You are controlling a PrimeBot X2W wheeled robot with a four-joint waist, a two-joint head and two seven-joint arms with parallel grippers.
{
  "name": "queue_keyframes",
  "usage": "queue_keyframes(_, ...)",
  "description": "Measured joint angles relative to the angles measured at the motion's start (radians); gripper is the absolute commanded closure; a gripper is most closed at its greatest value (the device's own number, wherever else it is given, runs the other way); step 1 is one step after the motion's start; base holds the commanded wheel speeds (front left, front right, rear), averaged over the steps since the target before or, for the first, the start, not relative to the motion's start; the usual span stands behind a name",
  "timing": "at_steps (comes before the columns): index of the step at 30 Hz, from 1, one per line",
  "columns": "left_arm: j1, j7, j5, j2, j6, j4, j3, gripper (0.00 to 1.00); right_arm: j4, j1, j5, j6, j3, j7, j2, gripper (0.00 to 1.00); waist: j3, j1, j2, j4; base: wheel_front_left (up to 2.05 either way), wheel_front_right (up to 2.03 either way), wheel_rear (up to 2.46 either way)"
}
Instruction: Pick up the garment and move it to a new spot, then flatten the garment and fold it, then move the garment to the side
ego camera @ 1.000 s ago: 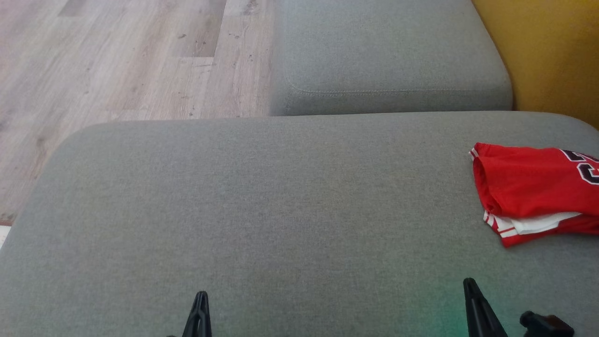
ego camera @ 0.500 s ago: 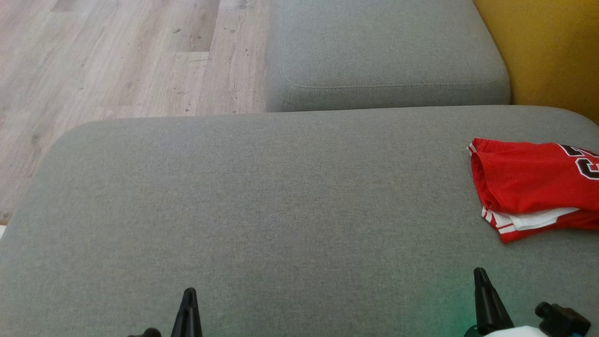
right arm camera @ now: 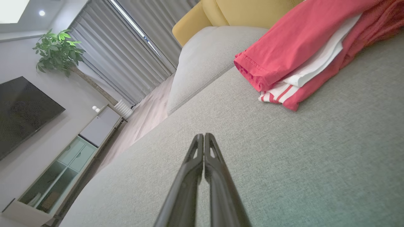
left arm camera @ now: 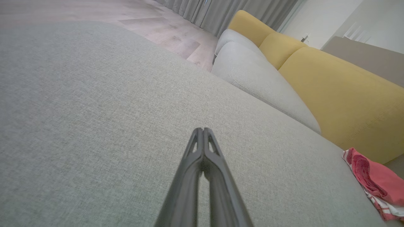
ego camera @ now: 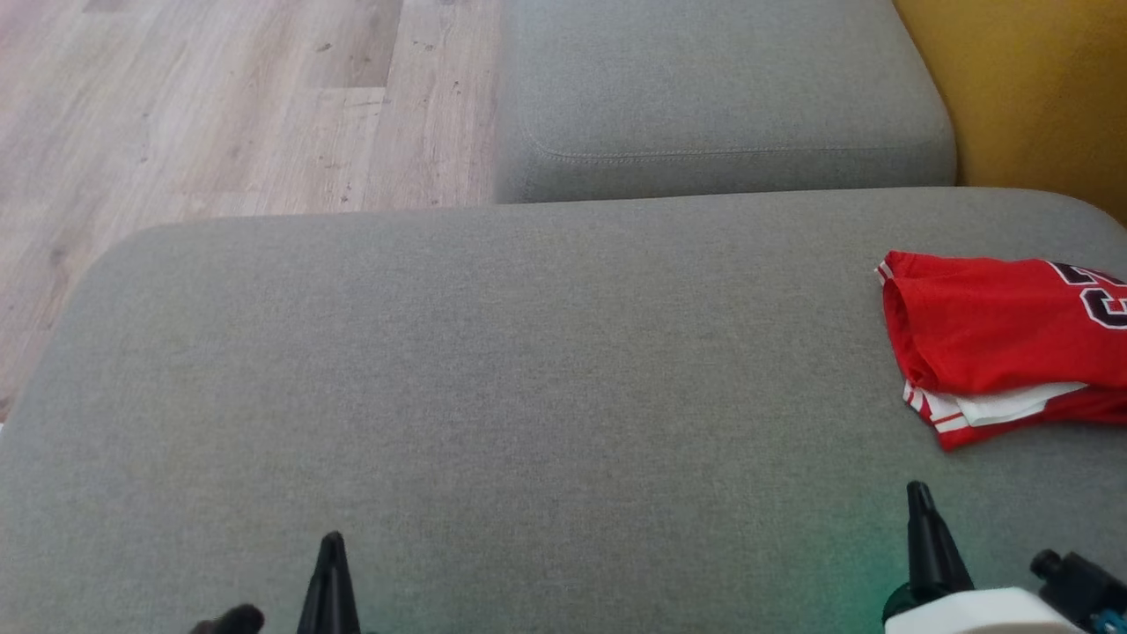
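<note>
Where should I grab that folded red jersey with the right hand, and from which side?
Probably the striped hem corner of the folded red fabric jersey, coming in over the bare grey cushion with the right hand: the layers stack there, nearest that shut hand.

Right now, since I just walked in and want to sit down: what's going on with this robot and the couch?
A two-armed robot is working over the grey sofa seat. A red sports jersey, folded, lies at the seat's right side, near the yellow backrest. Nothing is handling it: the left gripper and right gripper are both shut, empty, and hover over bare cushion, the right one nearer the jersey but apart from it.
</note>
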Motion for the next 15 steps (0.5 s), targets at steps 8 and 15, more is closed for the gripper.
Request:
queue_keyframes(8,-0.023,0.021,-0.095,0.002,-0.021,0.004,0.024,1.00,0.000,-0.010,0.089,0.000,-0.015,0.021,0.000,1.00,0.008,0.0000,0.0000,-0.005,0.00,0.00,0.00)
queue_keyframes(15,-0.039,0.035,-0.178,0.003,-0.031,0.007,0.051,1.00,0.000,-0.035,0.166,0.000,-0.024,0.037,0.000,1.00,0.015,0.0000,0.0000,-0.010,0.00,0.00,0.00)
